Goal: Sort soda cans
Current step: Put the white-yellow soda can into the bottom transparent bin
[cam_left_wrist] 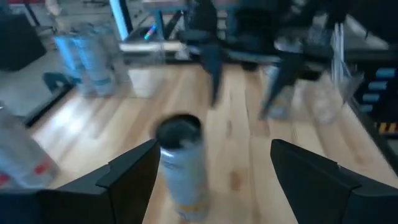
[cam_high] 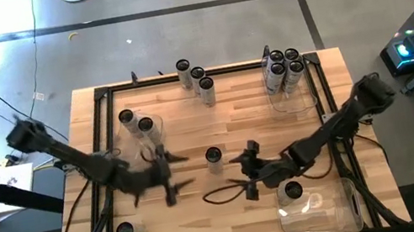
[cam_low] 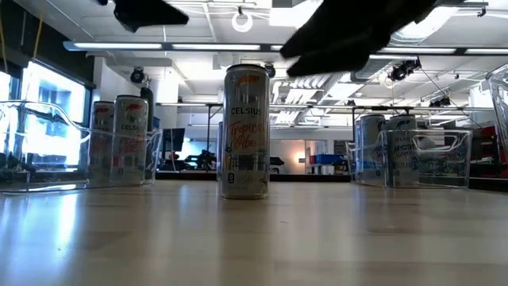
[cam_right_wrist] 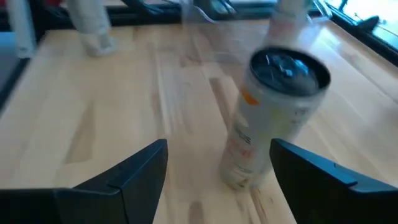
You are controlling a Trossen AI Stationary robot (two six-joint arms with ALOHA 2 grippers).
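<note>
A lone soda can (cam_high: 213, 157) stands upright on its base at the table's middle, large in the low view (cam_low: 244, 131). My left gripper (cam_high: 181, 173) hovers open just left of it, and the can (cam_left_wrist: 180, 162) shows ahead of its spread fingers. My right gripper (cam_high: 239, 174) is open to the can's near right, with the can (cam_right_wrist: 277, 118) in front of its fingers. Neither gripper touches it. Three more cans (cam_high: 198, 76) stand in a row at the far edge, and one can (cam_high: 125, 230) at the near left.
A clear bin at the left (cam_high: 157, 133) holds two cans. A clear bin at the far right (cam_high: 294, 101) holds several. A third bin at the near right (cam_high: 334, 204) holds one can (cam_high: 292, 191). A black frame (cam_high: 96, 118) rims the table, and a dark cable (cam_high: 220, 192) lies near the right gripper.
</note>
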